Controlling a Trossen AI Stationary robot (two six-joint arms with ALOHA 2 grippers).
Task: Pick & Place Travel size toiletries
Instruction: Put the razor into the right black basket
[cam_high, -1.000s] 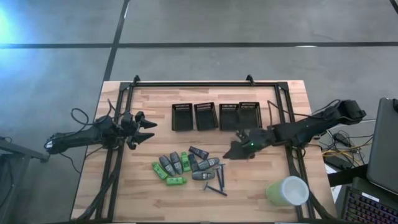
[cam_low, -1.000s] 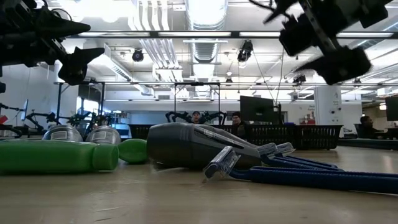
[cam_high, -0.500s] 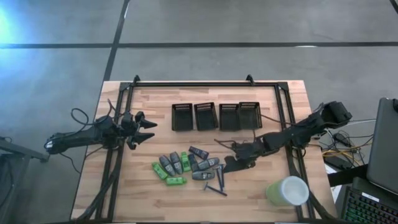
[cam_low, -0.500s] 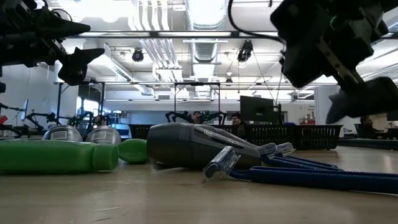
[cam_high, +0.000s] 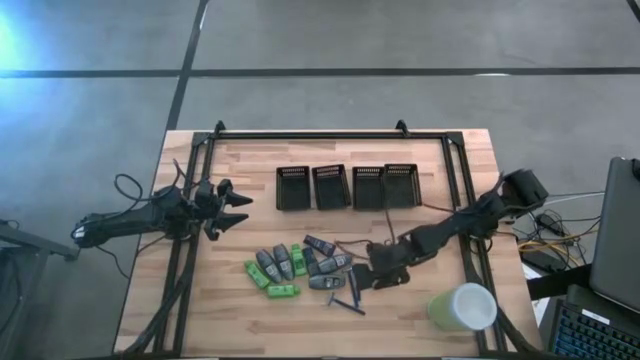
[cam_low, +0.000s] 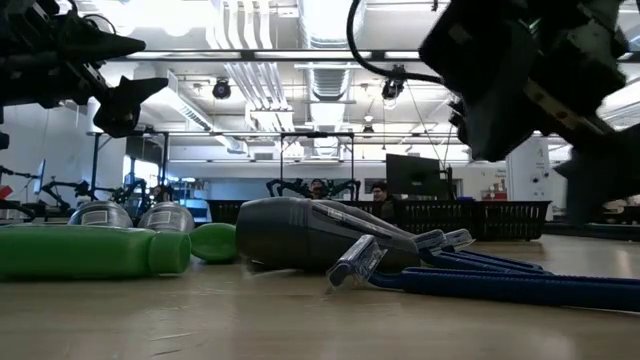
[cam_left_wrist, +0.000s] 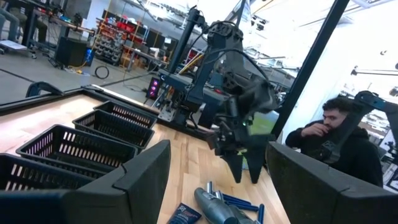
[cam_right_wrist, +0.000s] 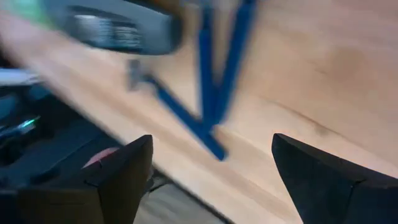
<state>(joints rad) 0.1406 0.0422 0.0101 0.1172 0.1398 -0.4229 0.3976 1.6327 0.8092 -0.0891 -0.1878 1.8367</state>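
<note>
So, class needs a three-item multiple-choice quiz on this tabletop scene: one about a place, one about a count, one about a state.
1. Where is the right gripper?
A. Over the bins
B. At the right edge of the toiletries pile, by the dark sticks
C. Beside the cup

2. How many black mesh bins stand in the row?
A. Two
B. Four
C. Six

3. How do the left gripper fingers stand?
A. Apart, holding nothing
C. Clamped on a green packet
B. Shut on a bin

Key: 1 B, the high view shows it beside the dark sticks. 2 B, four bins show side by side. 3 A, the left wrist view shows a clear gap between its fingers.
</note>
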